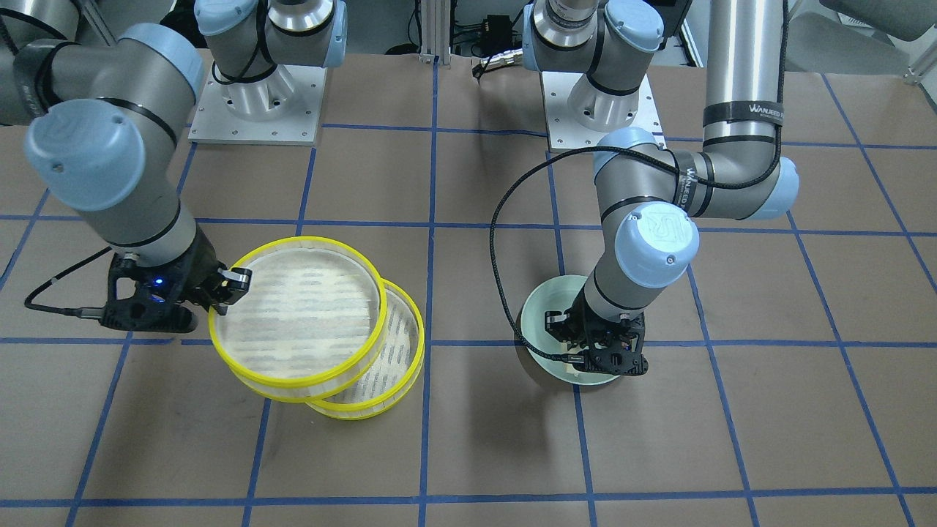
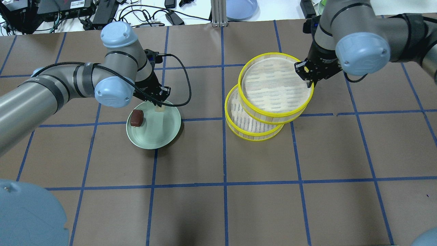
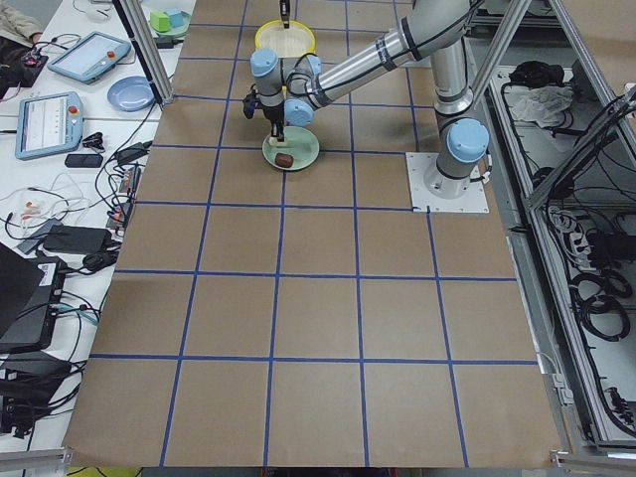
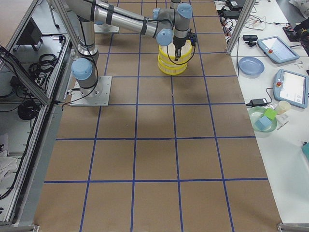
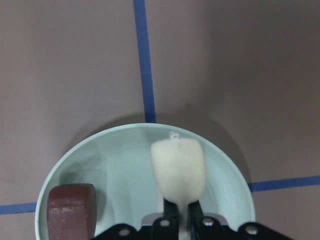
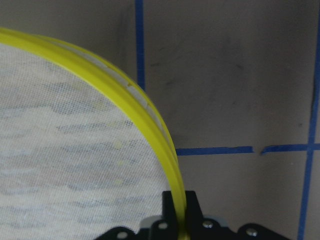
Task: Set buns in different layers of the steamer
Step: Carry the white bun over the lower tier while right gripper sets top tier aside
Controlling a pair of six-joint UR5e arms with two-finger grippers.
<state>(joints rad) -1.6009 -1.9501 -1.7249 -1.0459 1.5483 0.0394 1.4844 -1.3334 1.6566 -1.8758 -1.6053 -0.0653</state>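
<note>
Two yellow-rimmed steamer trays lie offset; the upper tray (image 2: 276,88) is tilted over the lower tray (image 2: 246,123). My right gripper (image 2: 308,76) is shut on the upper tray's rim (image 6: 172,175), also seen in the front view (image 1: 230,287). The pale green plate (image 2: 158,131) holds the dark reddish-brown bun (image 2: 137,118) at its left edge. My left gripper (image 2: 157,102) is over the plate's far edge, shut on the cream-white bun (image 5: 178,167), which is partly hidden overhead. The brown bun (image 5: 71,211) lies beside it.
The table is brown paper with a blue tape grid. Both arm bases (image 1: 256,95) stand at the table's robot side. Tablets, plates and cables lie on a bench across the table from the arm bases.
</note>
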